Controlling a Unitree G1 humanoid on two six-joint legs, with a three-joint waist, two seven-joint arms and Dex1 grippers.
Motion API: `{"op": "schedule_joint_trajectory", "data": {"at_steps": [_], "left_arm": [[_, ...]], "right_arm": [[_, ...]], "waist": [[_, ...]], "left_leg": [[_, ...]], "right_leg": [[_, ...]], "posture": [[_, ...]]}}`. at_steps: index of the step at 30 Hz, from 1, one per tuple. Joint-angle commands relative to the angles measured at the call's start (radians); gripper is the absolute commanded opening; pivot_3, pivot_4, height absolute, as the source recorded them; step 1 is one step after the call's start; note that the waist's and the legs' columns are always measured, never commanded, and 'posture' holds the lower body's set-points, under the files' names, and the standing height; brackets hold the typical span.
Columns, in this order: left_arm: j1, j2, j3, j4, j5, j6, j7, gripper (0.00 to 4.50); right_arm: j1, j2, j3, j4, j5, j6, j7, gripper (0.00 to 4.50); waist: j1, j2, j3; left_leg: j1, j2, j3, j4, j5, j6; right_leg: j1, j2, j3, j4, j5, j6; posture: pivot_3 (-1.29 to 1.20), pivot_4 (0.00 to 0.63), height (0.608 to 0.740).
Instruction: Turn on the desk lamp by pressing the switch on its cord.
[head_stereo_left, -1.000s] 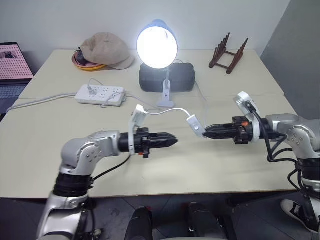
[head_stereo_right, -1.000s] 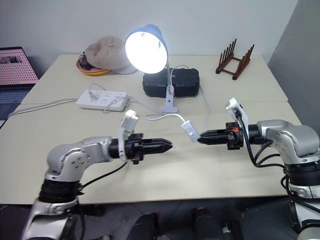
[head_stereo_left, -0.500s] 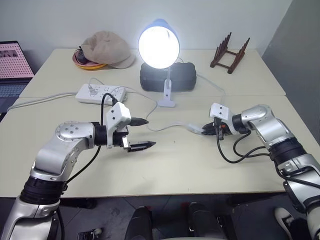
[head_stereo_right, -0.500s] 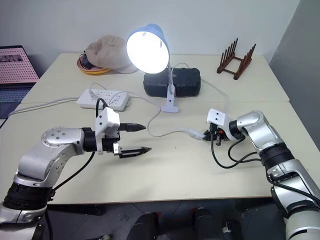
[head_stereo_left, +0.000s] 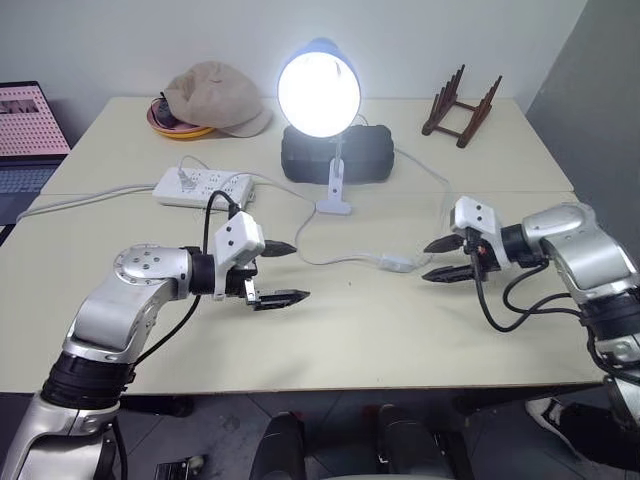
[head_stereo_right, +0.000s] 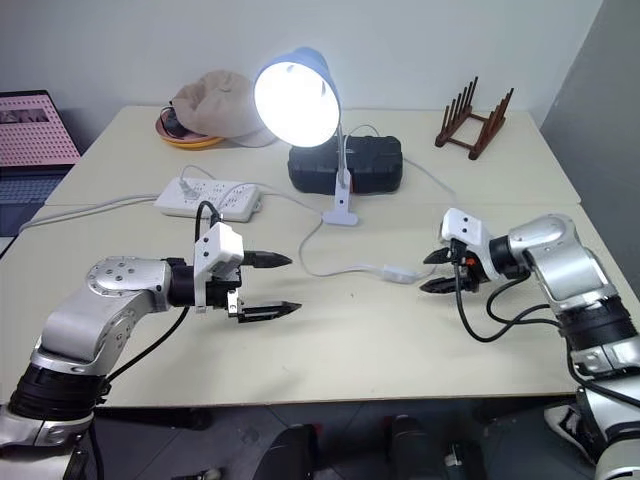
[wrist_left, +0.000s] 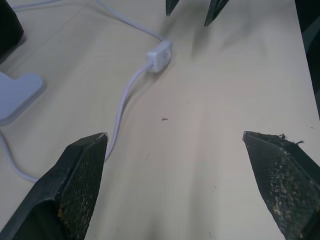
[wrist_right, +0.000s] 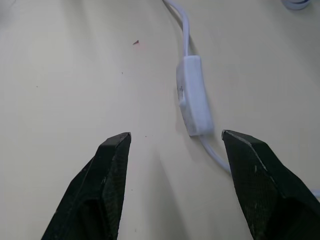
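The desk lamp (head_stereo_left: 318, 92) stands at the back of the table with its bulb lit, clipped by its white base in front of a black case. Its thin white cord (head_stereo_left: 330, 258) loops forward across the table. The switch (head_stereo_left: 396, 263) lies flat on the tabletop, partway along the cord. My right gripper (head_stereo_left: 427, 261) is open just right of the switch, fingertips pointing at it and apart from it; the right wrist view has the switch (wrist_right: 192, 97) beyond the fingers. My left gripper (head_stereo_left: 298, 271) is open and empty, well left of the switch (wrist_left: 160, 54).
A white power strip (head_stereo_left: 200, 187) lies at the left with its thicker cable running off the table's left edge. A black case (head_stereo_left: 335, 153), a beige cap (head_stereo_left: 215, 98) over a dish and a wooden rack (head_stereo_left: 458, 105) line the back. A laptop (head_stereo_left: 25, 130) sits far left.
My right gripper has opened, let go of the switch and drawn back to the right; the switch now lies on the table. My left gripper opened and rolled earlier. The lamp stays lit.
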Motion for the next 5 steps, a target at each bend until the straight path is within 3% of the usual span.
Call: {"op": "schedule_joint_trajectory", "data": {"at_steps": [1, 3, 5], "left_arm": [[-0.052, 0.004, -0.007, 0.017, 0.026, 0.013, 0.01, 4.5], [-0.095, -0.025, -0.017, 0.036, 0.022, 0.03, 0.022, 4.5], [-0.121, -0.038, -0.029, 0.053, 0.034, 0.031, 0.028, 4.5]], "right_arm": [[0.049, -0.035, -0.125, -0.163, 0.084, 0.102, -0.048, 4.01], [0.135, -0.047, -0.217, -0.283, 0.131, 0.153, -0.102, 4.48], [0.196, -0.016, -0.299, -0.365, 0.186, 0.229, -0.182, 4.48]], "waist": [[-0.001, 0.0, 0.0], [0.005, 0.0, 0.0], [0.009, 0.0, 0.0]], "left_leg": [[0.0, 0.0, 0.0, 0.0, 0.0, 0.0], [0.0, 0.0, 0.0, 0.0, 0.0, 0.0], [0.0, 0.0, 0.0, 0.001, 0.0, 0.0]], "right_leg": [[0.0, 0.0, 0.0, 0.0, 0.0, 0.0], [0.0, 0.0, 0.0, 0.001, 0.0, -0.001], [0.0, 0.0, 0.0, 0.001, 0.0, 0.0]], "posture": [[0.0, 0.15, 0.74], [0.0, 0.15, 0.74], [0.0, 0.15, 0.74]]}}
